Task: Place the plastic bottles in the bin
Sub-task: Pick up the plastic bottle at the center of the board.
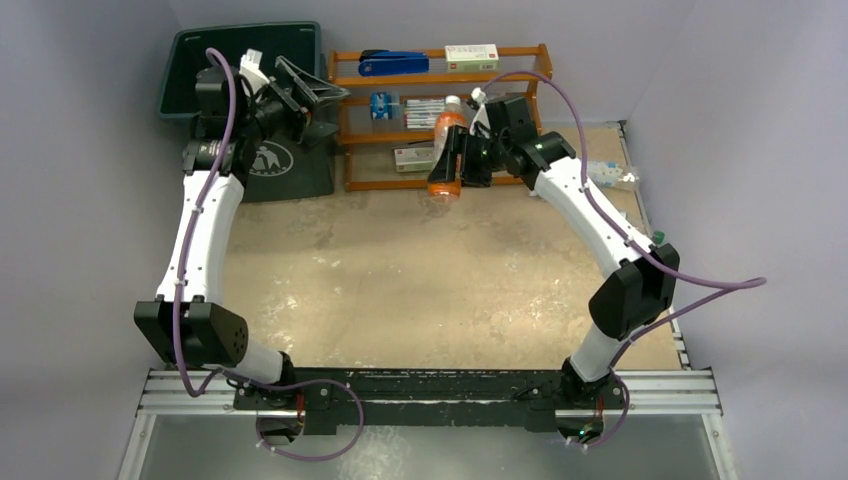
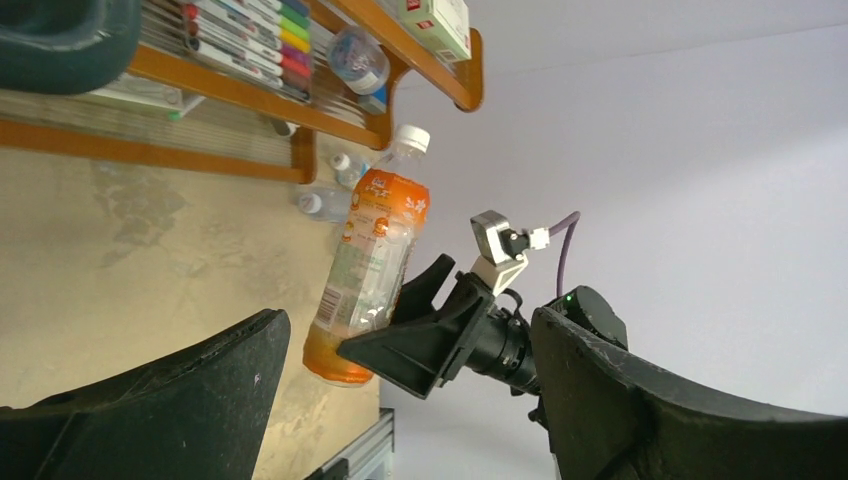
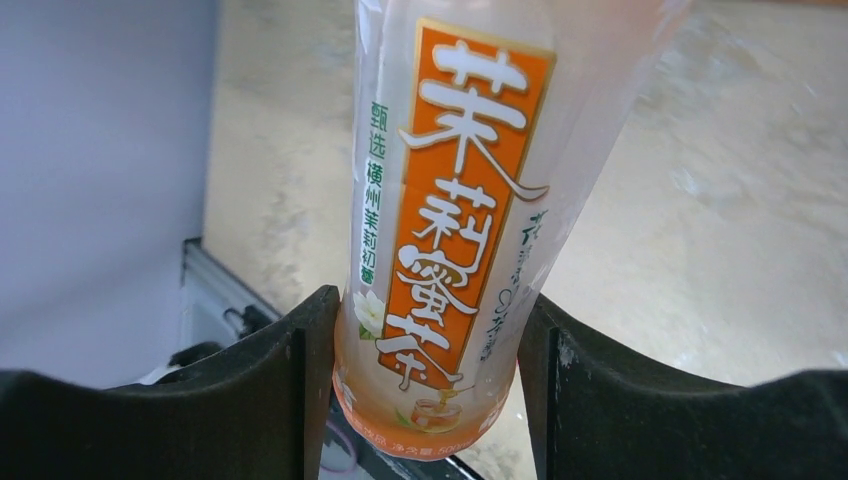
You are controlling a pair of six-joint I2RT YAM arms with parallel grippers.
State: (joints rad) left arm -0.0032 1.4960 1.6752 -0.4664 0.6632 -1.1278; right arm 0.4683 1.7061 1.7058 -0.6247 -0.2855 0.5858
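A plastic bottle (image 3: pixel 450 250) with an orange label and a white cap hangs off the table, and my right gripper (image 3: pixel 430 380) is shut on its lower body, both fingers pressing its sides. In the top view this bottle (image 1: pixel 447 125) and the right gripper (image 1: pixel 458 160) are in front of the wooden rack. The dark green bin (image 1: pixel 245 60) stands at the back left. My left gripper (image 1: pixel 320 100) hovers open and empty at the bin's right front corner. In the left wrist view it faces the held bottle (image 2: pixel 370 270) across a wide gap. Small clear bottles (image 1: pixel 610 175) lie at the back right.
The orange-brown wooden rack (image 1: pixel 440 110) stands against the back wall with markers, small boxes, a blue stapler and a small bottle (image 1: pixel 381 104) on its shelves. Grey walls close the table at the back and both sides. A metal rail (image 1: pixel 430 390) runs along the near edge.
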